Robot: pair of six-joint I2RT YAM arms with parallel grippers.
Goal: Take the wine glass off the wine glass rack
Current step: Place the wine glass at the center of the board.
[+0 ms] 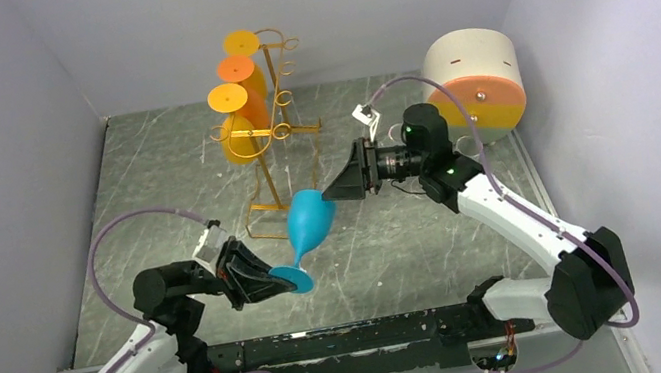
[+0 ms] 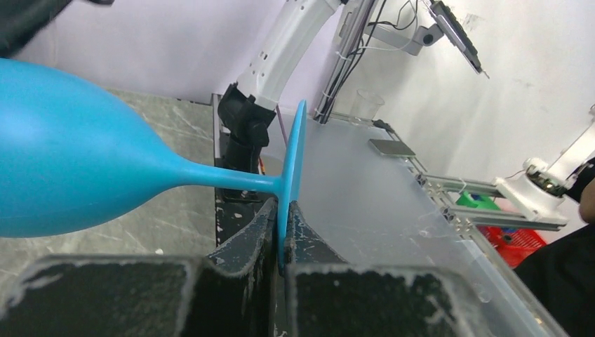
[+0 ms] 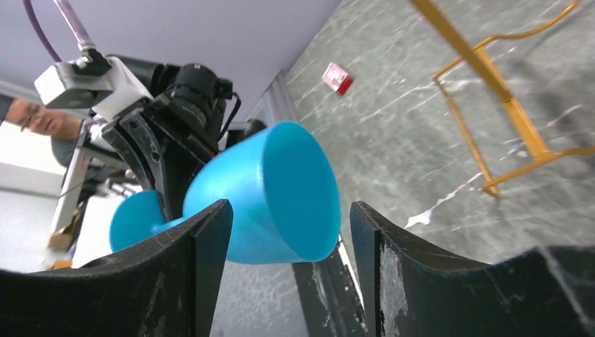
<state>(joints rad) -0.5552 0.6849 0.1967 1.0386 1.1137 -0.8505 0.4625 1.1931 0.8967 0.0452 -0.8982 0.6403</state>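
Scratched grey stone-look tabletop, pale walls. One matte blue, plastic-looking wine glass is off the gold wire wine glass rack, tilted in mid-air just in front of it. The left gripper pinches the thin foot disc edge-on; the right gripper is spread either side of the bowl, gap showing. Likely light, flexible, slick; a foot-edge pinch may pivot, so stem or bowl is safer

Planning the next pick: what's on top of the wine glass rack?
Orange and yellow wine glasses hang by their feet on the rack; overlapping bowls hide their count.
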